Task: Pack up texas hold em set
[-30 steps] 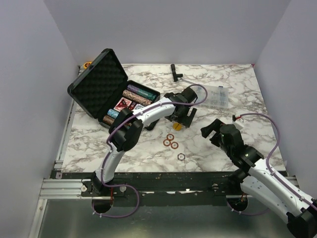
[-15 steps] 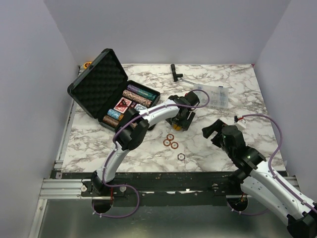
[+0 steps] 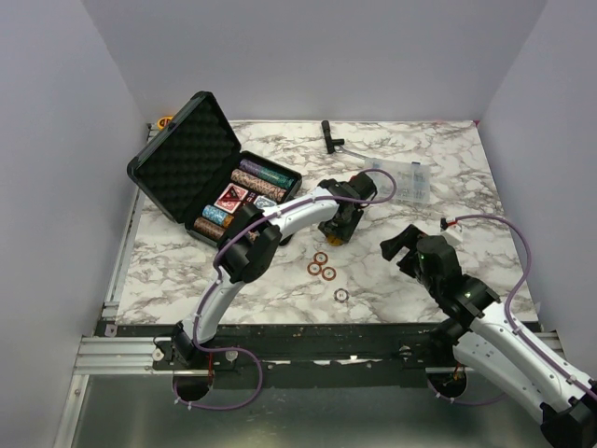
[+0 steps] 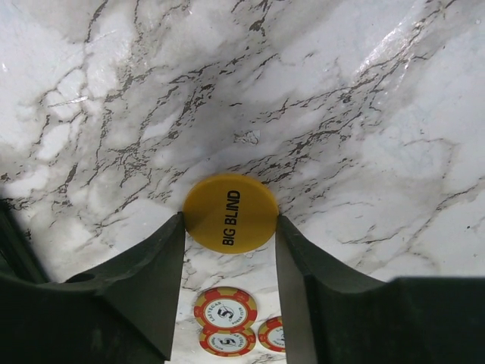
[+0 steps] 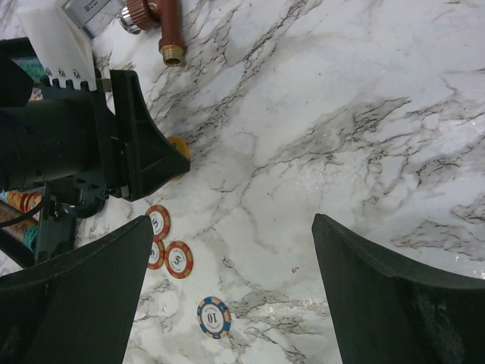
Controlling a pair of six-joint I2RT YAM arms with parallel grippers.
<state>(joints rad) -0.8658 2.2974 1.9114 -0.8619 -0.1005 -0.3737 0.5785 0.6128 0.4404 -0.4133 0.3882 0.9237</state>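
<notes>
The black case (image 3: 187, 159) lies open at the back left, with rows of poker chips (image 3: 259, 177) in its tray. My left gripper (image 3: 336, 231) is down on the table, its fingers (image 4: 163, 258) pressing both sides of a yellow BIG BLIND chip (image 4: 230, 212). Three red chips (image 3: 321, 266) lie just in front of it and also show in the left wrist view (image 4: 225, 309). A blue chip (image 3: 341, 295) lies nearer; it also shows in the right wrist view (image 5: 214, 317). My right gripper (image 3: 396, 246) is open and empty above the table to the right (image 5: 231, 227).
A clear compartment box (image 3: 403, 179) lies behind the right gripper. A black tool (image 3: 328, 135) lies at the back edge. A copper fitting (image 5: 163, 23) and a white piece (image 5: 53, 42) show in the right wrist view. Walls stand on three sides.
My left gripper has lowered, closing around the yellow chip; its elbow swung right. The right arm has hardly moved.
</notes>
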